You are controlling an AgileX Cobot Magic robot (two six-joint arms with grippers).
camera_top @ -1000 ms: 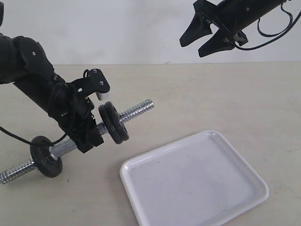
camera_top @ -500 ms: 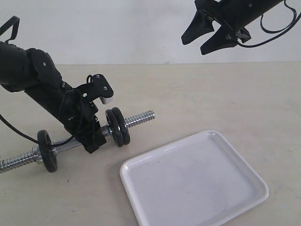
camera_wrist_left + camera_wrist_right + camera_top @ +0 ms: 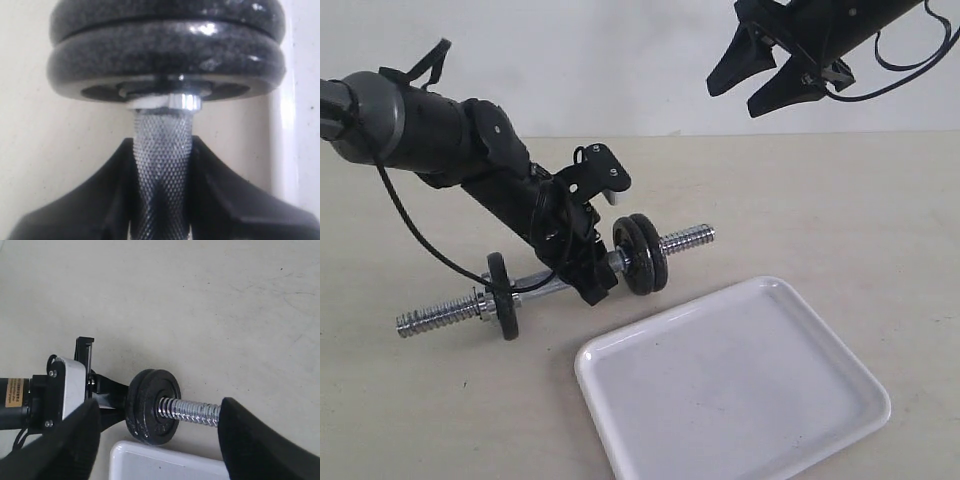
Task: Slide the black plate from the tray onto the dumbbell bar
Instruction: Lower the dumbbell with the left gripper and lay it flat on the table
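Since half a second ago the left arm has carried the dumbbell bar (image 3: 686,240) away from the table's left edge toward the middle, and the bar now lies flatter; the right claw (image 3: 736,100) has hardly shifted. In the exterior view the left claw (image 3: 582,274) is clenched on the bar's middle. The black plate (image 3: 653,255) sits on the bar as the outer of two discs pressed together, with the inner disc (image 3: 628,250) against it and the threaded end sticking out past them. A single disc (image 3: 502,309) sits on the other end, nearer the left edge. The tray (image 3: 740,390) lies bare on the table (image 3: 820,210) toward the near edge and right of the middle, just beside the paired discs but apart from them. The right claw hangs released and holding nothing above the far right corner. In the left wrist view the fingers (image 3: 90,210) grip the knurled bar (image 3: 162,150) from both sides, below the two stacked discs. In the right wrist view the spread fingers (image 3: 265,440) frame the paired discs (image 3: 150,412), the threaded end (image 3: 190,411) and a corner of the tray (image 3: 165,465).
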